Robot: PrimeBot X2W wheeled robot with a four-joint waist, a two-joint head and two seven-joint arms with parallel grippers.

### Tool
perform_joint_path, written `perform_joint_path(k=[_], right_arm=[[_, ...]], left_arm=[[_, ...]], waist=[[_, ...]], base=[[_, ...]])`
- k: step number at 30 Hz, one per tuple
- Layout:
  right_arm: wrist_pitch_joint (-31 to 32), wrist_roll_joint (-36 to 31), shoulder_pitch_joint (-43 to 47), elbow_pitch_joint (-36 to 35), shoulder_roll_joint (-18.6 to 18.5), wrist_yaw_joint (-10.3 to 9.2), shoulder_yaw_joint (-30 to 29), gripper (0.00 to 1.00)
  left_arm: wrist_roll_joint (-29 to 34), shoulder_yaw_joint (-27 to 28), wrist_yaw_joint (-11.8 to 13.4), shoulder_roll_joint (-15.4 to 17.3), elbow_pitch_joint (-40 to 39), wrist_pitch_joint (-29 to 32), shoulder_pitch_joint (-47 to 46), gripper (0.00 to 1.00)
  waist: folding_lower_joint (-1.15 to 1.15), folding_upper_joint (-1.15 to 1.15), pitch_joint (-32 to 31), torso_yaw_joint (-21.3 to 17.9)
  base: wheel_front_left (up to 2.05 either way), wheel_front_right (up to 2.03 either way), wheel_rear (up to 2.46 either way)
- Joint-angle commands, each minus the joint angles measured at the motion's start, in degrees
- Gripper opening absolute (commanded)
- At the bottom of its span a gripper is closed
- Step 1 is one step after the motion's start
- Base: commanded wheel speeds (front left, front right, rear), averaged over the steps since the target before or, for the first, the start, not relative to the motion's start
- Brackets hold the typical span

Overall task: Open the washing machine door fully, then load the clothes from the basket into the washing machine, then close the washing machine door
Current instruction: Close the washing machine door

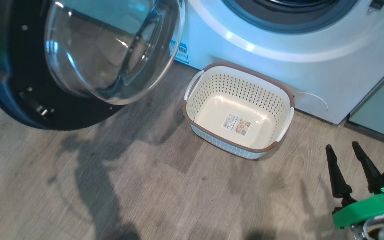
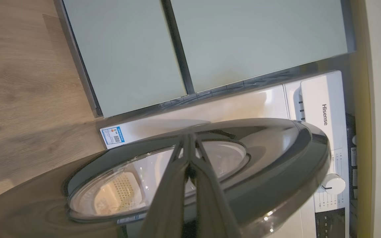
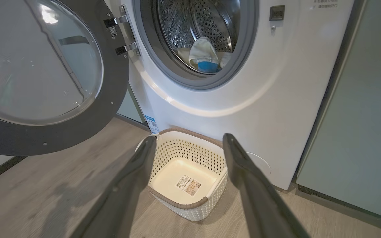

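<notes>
My left gripper [image 2: 189,140] is pressed together at the open washing machine door [image 1: 12,83]. My right gripper [image 1: 342,146] hangs spread, right of the basket [image 1: 232,86]. The clothes [image 3: 203,54] lie inside the washing machine [image 3: 276,82].

left gripper [image 2: 188,136] closed, right gripper [image 1: 341,146] spread
the left's two dark fingers press together tip to tip, aimed at the outer face of the washing machine door [image 2: 276,158]; whether they touch it cannot be told. the right hangs well apart from that door, on its right, fingers parted with nothing between them.
</notes>
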Motion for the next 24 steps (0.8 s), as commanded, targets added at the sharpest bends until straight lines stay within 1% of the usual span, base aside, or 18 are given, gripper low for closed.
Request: perform_joint_path(k=[1, 8, 15, 19, 24], right_arm=[[-0.5, 0.1, 0.2, -1.5, -0.1, 0.26, 0.8, 1.00], [-0.5, 0.3, 1.6, -1.2, 0.9, 0.26, 0.4, 1.00], [-0.5, 0.4, 2.5, -1.2, 1.5, 0.26, -0.1, 1.00], [-0.5, 0.4, 2.9, -1.0, 1.9, 0.26, -0.1, 1.00], [-0.5, 0.6, 3.5, -0.8, 2.5, 0.26, -0.1, 1.00]], left_arm=[[0.3, 0.1, -0.1, 2.3, -2.6, 1.1, 0.5, 0.00], [-1.0, -1.2, -0.1, 0.0, -5.5, 3.6, 2.6, 0.00], [-1.3, -4.0, -0.1, -2.7, -8.8, 6.6, 5.1, 0.00], [-1.4, -5.6, -0.1, -4.6, -10.9, 7.7, 6.2, 0.00], [-1.8, -6.8, -0.1, -6.1, -13.5, 8.5, 7.6, 0.00]], waist=[[0.00, 0.00, -1.0, 0.3], [0.00, 0.00, -3.7, 1.1], [0.00, 0.00, -5.6, 2.3], [0.00, 0.00, -6.9, 2.4], [0.00, 0.00, -8.6, 2.2]], base=[[0.00, 0.00, 0.00], [0.00, 0.00, 0.00], [0.00, 0.00, 0.00], [0.00, 0.00, 0.00], [0.00, 0.00, 0.00]])
